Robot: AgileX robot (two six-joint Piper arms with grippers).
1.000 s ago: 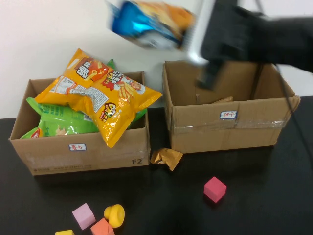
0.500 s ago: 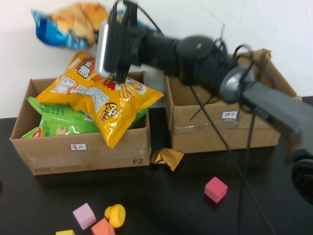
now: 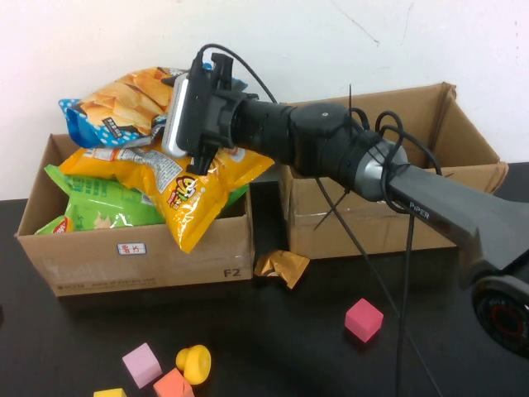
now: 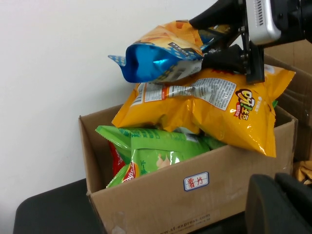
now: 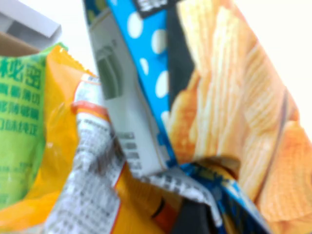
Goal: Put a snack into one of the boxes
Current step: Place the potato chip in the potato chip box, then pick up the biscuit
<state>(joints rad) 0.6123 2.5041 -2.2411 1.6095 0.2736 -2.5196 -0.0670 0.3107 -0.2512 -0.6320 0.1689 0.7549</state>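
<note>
Left wrist view alone shows right end effector (image 4: 222,41) gripping chip bag (image 4: 163,58).

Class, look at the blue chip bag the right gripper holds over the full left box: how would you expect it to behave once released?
The blue chip bag looks puffy, so probably light and crushable. Its glossy film, resting on the sloping yellow bag, may slide. The right gripper grips one end; the left gripper stays clear of the box.

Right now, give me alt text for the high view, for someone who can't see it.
The right gripper, reaching across from the right, holds a blue chip bag above the snack-filled left box. The right box stands beside it, with a gold wrapper and foam blocks on the black table. The left gripper is out of view.
</note>
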